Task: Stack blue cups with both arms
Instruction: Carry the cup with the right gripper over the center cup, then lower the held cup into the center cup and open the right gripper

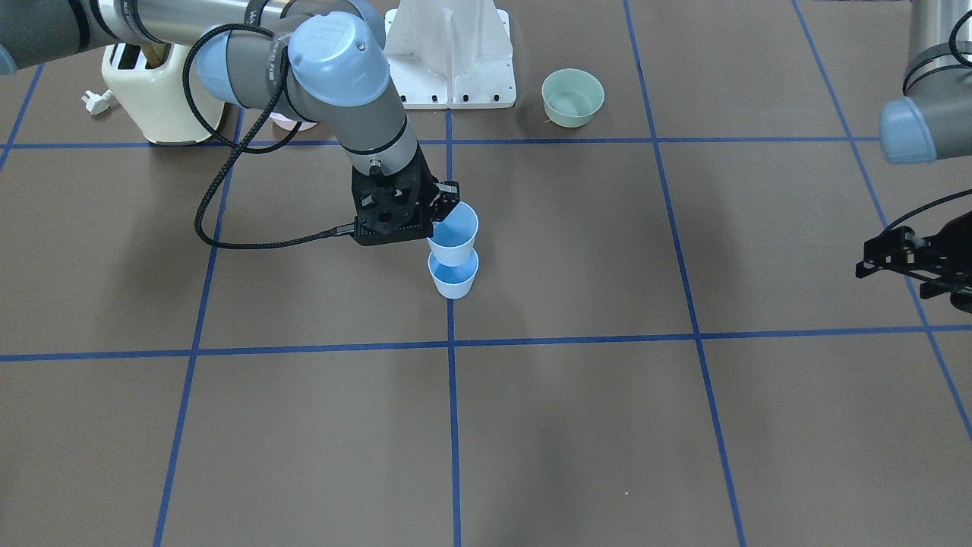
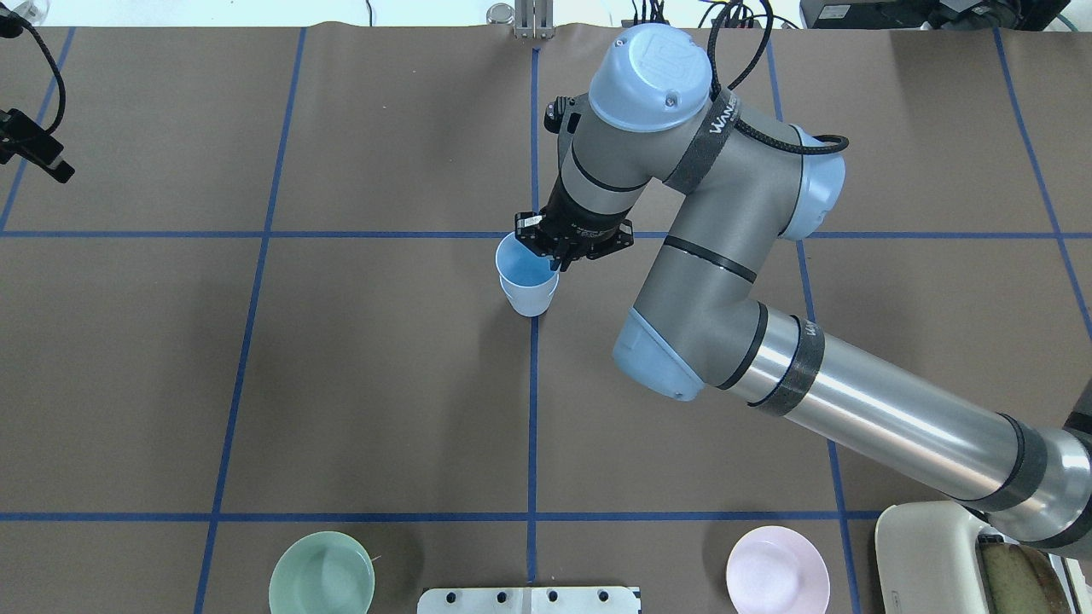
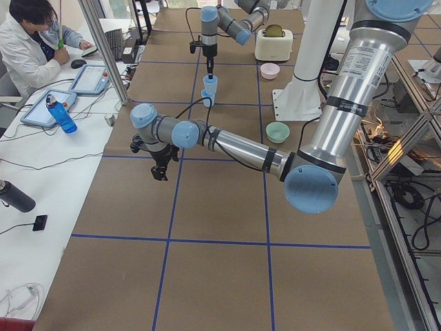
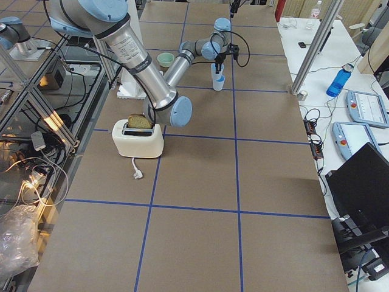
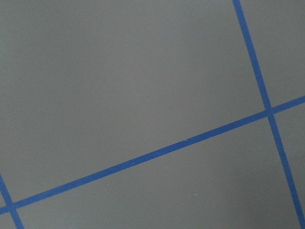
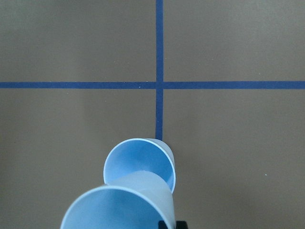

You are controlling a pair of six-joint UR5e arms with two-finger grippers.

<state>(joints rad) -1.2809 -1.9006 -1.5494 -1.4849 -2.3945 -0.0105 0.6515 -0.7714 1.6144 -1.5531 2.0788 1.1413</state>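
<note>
Two pale blue cups are at the table's middle, on a blue tape line. The lower cup (image 1: pixel 454 282) (image 2: pixel 536 304) (image 6: pixel 139 164) stands upright on the table. My right gripper (image 1: pixel 446 210) (image 2: pixel 550 256) is shut on the rim of the upper cup (image 1: pixel 456 232) (image 2: pixel 525 266) (image 6: pixel 119 210). It holds that cup upright, its base at the lower cup's mouth. I cannot tell if the two cups touch. My left gripper (image 1: pixel 904 262) (image 2: pixel 34 149) hangs far off to the side over bare table and holds nothing. Its fingers are wide open.
A green bowl (image 1: pixel 573 97) (image 2: pixel 322 573), a pink bowl (image 2: pixel 777 580) and a cream toaster (image 1: pixel 156 95) (image 2: pixel 964 554) stand along the robot's side of the table. The white base post (image 1: pixel 449 53) is between the bowls. An operator sits at a side desk.
</note>
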